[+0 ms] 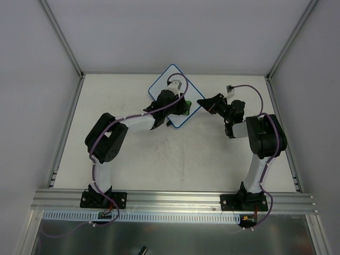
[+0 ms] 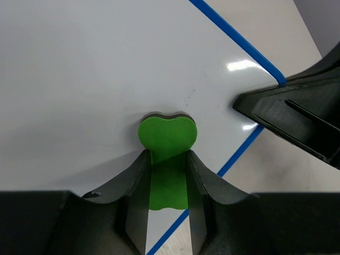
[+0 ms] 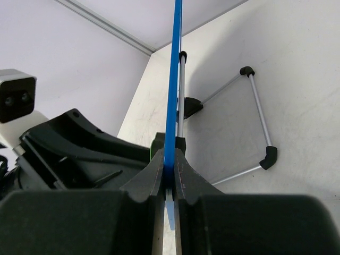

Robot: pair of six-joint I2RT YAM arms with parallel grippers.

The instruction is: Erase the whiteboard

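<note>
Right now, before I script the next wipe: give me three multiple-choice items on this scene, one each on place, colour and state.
1. Where is the green eraser?
A) in the left gripper, against the whiteboard
B) lying on the table by the right arm's base
C) in the right gripper

2. What colour is the whiteboard's rim?
A) red
B) black
C) blue

3. How do the right gripper jaws stand?
A) wide open above the table
B) shut on the whiteboard's rim
C) shut on a marker

Answers:
1 A: the left wrist view shows the eraser between the left jaws, its tip on the white face.
2 C: a thin blue line edges the board in all three views.
3 B: the right wrist view shows the blue edge pinched between the closed jaws.
</note>
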